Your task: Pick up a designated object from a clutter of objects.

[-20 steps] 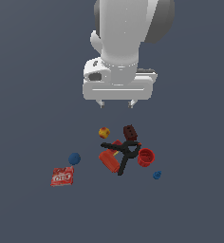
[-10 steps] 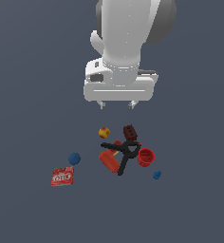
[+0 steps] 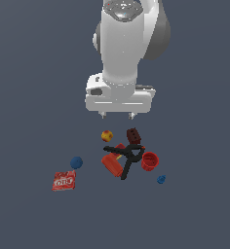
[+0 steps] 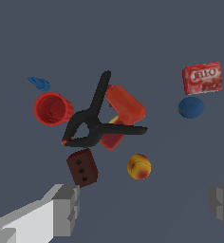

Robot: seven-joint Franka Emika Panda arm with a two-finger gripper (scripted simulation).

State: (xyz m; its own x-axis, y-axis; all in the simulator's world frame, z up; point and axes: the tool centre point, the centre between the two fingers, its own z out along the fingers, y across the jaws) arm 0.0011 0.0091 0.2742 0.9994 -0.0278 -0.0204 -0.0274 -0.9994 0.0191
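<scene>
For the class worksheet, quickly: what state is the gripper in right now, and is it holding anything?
Gripper: open, holding nothing, above the yellow-orange ball and not touching it.

- My arm (image 3: 129,44) hangs straight down, wrist vertical, short of the clamp (image 3: 125,156).
- My gripper (image 3: 117,115) points down, fingers (image 4: 61,209) spread wide (nothing between them).
- Fingertips sit clear of the clamp, touching nothing.

"JELL-O" on red packet (image 4: 202,78)
</scene>
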